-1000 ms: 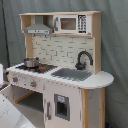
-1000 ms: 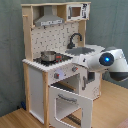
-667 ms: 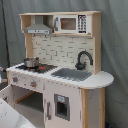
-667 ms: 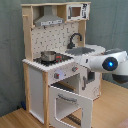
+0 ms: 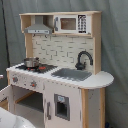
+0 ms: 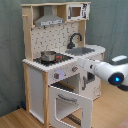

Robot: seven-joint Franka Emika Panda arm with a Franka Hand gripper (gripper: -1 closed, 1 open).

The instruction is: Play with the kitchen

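A grey-green curtain (image 5: pixel 115 60) hangs as backdrop in both exterior views; the floor (image 6: pixel 15 119) is light wood.

A pot (image 6: pixel 48 55) sits on the kitchen (image 6: pixel 37 87), left of the sink (image 6: pixel 84 50).

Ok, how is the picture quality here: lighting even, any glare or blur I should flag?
In the first exterior view, lighting on the kitchen is soft and even, with no glare and the whole frame slightly soft. In the second exterior view, the arm near the camera is bright and blurred, the open oven door is sharper, and a blue light glows on the arm.
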